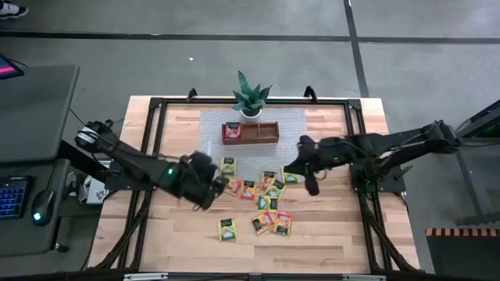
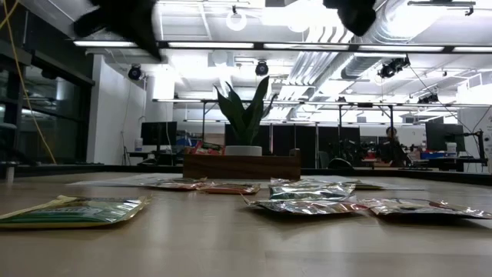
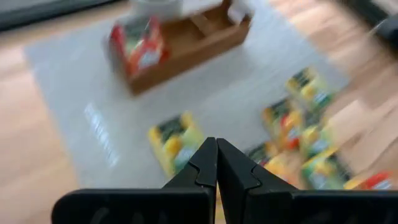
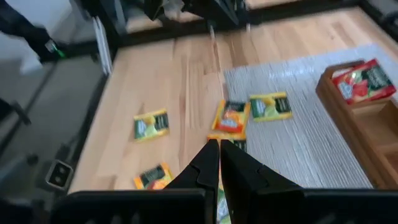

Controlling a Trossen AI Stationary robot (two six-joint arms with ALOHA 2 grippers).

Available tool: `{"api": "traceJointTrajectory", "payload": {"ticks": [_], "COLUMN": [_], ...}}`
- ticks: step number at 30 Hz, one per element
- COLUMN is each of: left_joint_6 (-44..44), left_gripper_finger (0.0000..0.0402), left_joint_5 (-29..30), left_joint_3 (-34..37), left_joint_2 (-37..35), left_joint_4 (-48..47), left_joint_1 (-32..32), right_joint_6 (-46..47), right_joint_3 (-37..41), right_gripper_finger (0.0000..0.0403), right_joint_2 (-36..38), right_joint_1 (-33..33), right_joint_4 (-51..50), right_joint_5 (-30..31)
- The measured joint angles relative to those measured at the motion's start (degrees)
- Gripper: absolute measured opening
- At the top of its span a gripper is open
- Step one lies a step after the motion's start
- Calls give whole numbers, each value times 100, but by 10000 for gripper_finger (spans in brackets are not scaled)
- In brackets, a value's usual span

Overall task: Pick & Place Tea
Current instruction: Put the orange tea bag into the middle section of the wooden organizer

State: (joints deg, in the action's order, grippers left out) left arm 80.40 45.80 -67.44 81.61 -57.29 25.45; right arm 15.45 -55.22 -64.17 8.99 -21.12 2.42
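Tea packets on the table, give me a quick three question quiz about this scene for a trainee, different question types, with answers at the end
1. True or false: the wooden tray already holds a red tea packet in one end compartment.
2. Multiple choice: where does the potted plant stand? A) beside the tray, on its far side from the loose packets B) inside the tray's middle compartment C) among the loose packets
3. Fill in: the left gripper and the right gripper are both ____, with nothing held between their fingers.

Key:
1. True
2. A
3. shut
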Motion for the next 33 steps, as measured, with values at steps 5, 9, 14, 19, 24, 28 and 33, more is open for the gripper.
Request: {"api": "traceJointTrajectory", "payload": {"ticks": [5,9,14,19,24,28,33], "left_joint_6": [1075,1294,1283,690,104,-446,-1009], "left_gripper_finger": [0,0,0,0,0,0,0], "left_joint_5": [-94,-126,-115,-172,-196,-420,-867], "left_joint_3": [788,1439,2553,3549,4175,4497,4835], "left_joint_2": [-378,-772,-1588,-2556,-3347,-3752,-3865], "left_joint_4": [91,410,1263,2205,2734,3145,3915], "left_joint_1": [464,714,999,1291,1447,1432,1434], "right_joint_6": [-71,-134,-61,-82,-64,-91,-95], "right_joint_3": [-685,-1121,-1720,-2553,-3482,-4005,-4173], "right_gripper_finger": [12,12,12,12,12,12,12], "right_joint_2": [-925,-1723,-2678,-3530,-4304,-4829,-5309], "right_joint_1": [-2,-2,-90,-292,-559,-770,-868], "right_joint_4": [-308,-303,-313,-324,-299,-282,-318], "right_joint_5": [-88,-280,-232,-270,-633,-921,-1237]}}
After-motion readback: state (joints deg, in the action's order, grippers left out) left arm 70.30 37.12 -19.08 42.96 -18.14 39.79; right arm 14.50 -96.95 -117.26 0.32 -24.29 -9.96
